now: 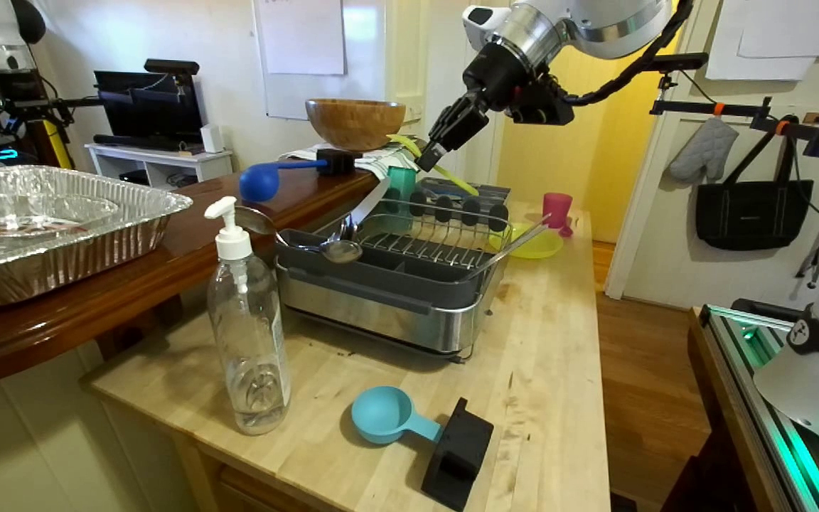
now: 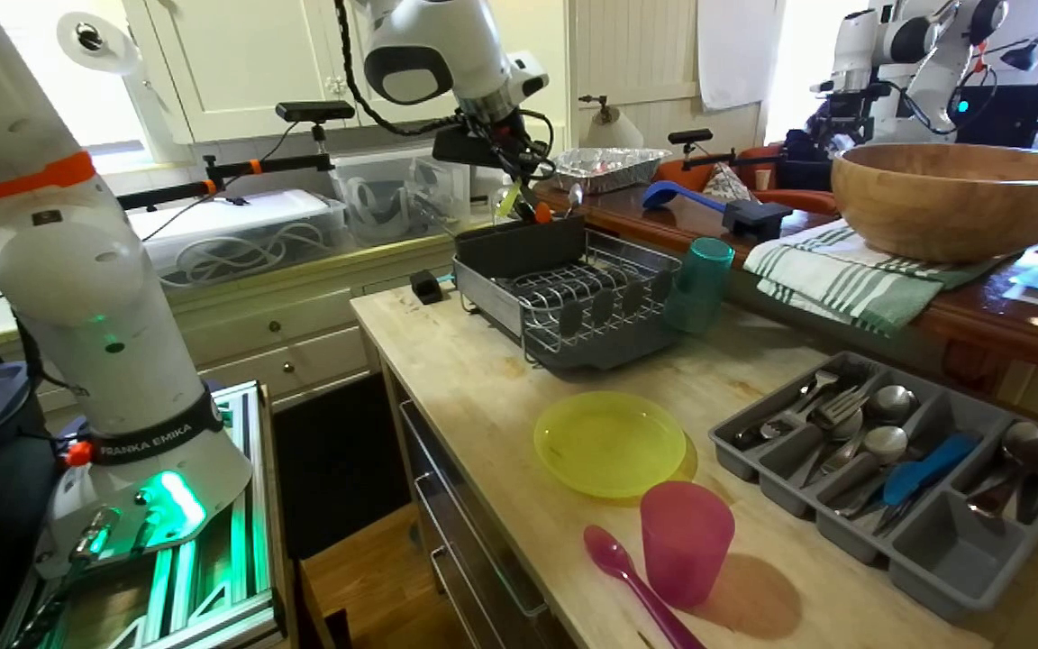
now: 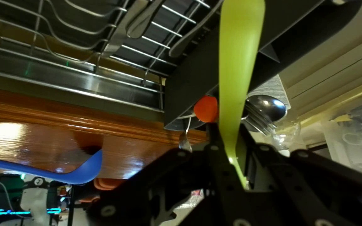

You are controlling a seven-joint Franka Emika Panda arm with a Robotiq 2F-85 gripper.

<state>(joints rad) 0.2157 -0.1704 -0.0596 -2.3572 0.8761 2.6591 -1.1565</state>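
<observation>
Because the gripper [image 3: 228, 133] was clamped on a narrow stretch of the yellow-green utensil [image 3: 241, 56], the broad end projected free; spoon or knife, could not tell. A slim section, so an easy one to pinch, I judged. It hung above the dish rack [image 1: 381, 320], near the grey caddy [image 1: 381, 277]; contact with anything there, unclear. A steel spoon [image 1: 342, 251] jutted past the caddy's rim, presumably too long to settle inside. Blue ladle [image 1: 259, 183] and teal measuring cup [image 1: 381, 416] each had a handle set in a black block [image 1: 456, 459], likely an add-on giving jaws something flat to pinch. A striped towel [image 2: 830, 270] lay beneath the wooden bowl [image 2: 960, 198], perhaps as padding for the glossy brown ledge [image 1: 196, 249]. Lettering: FRANKA EMIKA in white on the black band [image 2: 159, 434] round the arm's base [image 2: 217, 482]. The pump bottle [image 1: 246, 341] stood upright near the rack, its label [image 1: 284, 373] turned nearly edge-on, wording illegible.
</observation>
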